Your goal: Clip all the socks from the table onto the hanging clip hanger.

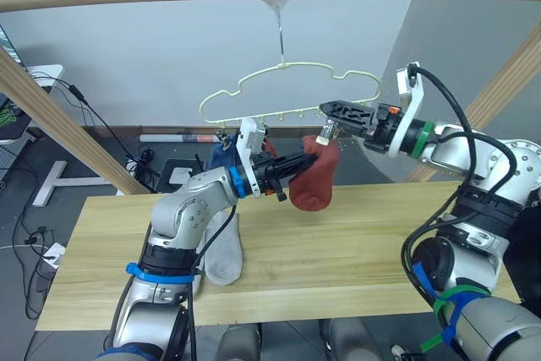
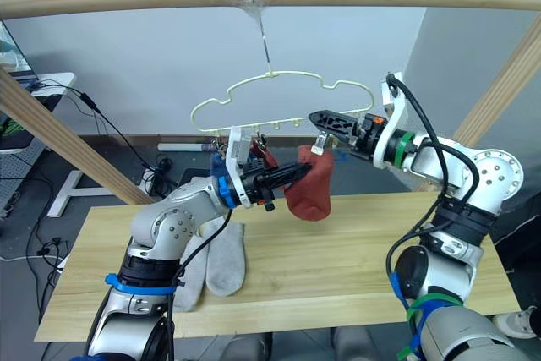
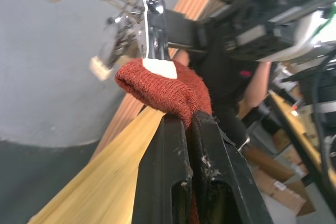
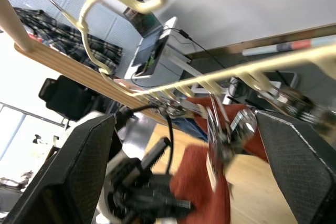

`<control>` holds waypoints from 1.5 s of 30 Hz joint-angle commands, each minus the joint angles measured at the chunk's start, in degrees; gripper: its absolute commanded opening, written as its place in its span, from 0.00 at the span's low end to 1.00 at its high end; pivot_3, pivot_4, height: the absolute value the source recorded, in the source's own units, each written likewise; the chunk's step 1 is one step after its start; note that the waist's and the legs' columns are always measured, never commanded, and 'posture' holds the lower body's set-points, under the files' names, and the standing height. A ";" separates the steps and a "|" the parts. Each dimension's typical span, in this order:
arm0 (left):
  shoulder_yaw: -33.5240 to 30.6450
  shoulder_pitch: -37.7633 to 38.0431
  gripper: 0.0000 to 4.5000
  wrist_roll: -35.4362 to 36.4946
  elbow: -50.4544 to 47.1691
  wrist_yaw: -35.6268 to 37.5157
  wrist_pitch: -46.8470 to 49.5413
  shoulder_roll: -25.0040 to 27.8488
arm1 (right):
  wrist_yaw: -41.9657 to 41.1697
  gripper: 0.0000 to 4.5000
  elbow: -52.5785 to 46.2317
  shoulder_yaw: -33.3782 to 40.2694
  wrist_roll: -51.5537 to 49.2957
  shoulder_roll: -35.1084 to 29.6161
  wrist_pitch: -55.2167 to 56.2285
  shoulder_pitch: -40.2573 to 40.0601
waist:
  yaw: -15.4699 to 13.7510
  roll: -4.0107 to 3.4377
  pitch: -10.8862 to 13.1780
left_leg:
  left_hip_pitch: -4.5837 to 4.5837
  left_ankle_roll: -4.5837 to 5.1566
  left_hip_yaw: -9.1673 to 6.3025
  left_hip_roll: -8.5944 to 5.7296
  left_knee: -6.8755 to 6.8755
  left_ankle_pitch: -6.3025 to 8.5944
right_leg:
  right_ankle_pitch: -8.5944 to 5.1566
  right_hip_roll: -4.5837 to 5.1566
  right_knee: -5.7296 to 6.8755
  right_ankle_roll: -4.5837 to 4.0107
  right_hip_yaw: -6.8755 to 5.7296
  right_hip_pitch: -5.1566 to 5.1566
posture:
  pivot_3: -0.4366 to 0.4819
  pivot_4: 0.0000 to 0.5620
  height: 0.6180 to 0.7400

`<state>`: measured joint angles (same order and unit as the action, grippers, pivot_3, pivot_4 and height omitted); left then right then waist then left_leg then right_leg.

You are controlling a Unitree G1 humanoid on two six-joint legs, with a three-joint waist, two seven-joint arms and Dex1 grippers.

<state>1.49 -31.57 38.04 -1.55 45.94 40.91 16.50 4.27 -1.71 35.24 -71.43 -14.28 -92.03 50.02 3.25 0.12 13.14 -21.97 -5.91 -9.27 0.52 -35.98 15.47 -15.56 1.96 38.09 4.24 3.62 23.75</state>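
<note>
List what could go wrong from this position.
1. The clip bites only the cuff edge of the rust red sock; if the left gripper lets go, the sock may slip out.
2. The right gripper is open beside the clip hanger; a nudge could swing it.
3. The grey socks lie near the table edge and could get dragged off.

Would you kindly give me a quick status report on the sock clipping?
Left gripper shut on rust sock, cuff in a clip. Right gripper open at that clip on the hanger. Grey socks on the table.
</note>
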 commanded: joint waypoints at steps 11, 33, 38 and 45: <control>0.72 3.26 0.82 -5.37 -0.24 4.08 -3.67 6.33 | -8.10 1.00 -28.53 -18.08 10.00 -7.85 17.63 -24.36 | 1.13 -0.04 0.06 | 0.05 0.01 0.05 0.10 -0.01 -0.01 | -0.01 -0.12 0.03 0.05 0.04 0.02 | 0.46 0.41 1.00; -4.61 15.91 1.00 -9.04 -23.69 -3.09 -14.09 13.46 | -0.61 0.50 -26.63 -47.51 64.81 3.29 62.94 -33.54 | -0.44 0.45 0.48 | 0.03 -0.07 0.06 0.19 -0.03 -0.04 | -0.01 -0.16 -0.06 0.04 0.12 0.06 | 0.51 0.42 1.00; -4.62 16.61 1.00 -8.84 -24.54 -3.51 -14.20 13.63 | -1.33 0.50 -25.50 -47.17 67.16 5.94 63.25 -32.79 | -0.61 0.45 0.48 | 0.03 -0.08 0.05 0.19 0.00 -0.04 | -0.01 -0.17 -0.05 0.03 0.11 0.07 | 0.54 0.42 1.00; -4.86 15.95 1.00 -8.72 -24.71 -4.22 -14.39 13.60 | -1.29 0.38 -23.47 -46.00 69.29 8.88 63.80 -31.27 | -0.88 0.45 0.48 | 0.04 -0.06 0.06 0.19 -0.02 -0.03 | 0.00 -0.16 -0.03 0.03 0.11 0.07 | 0.54 0.42 1.00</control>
<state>-2.49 -15.21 29.03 -24.17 41.89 27.86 29.92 2.73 -24.09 -11.56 -3.11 -5.91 -29.60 17.73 2.37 0.57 13.62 -21.93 -5.98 -9.22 0.72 -35.99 15.44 -15.57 1.80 38.07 4.27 3.72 23.82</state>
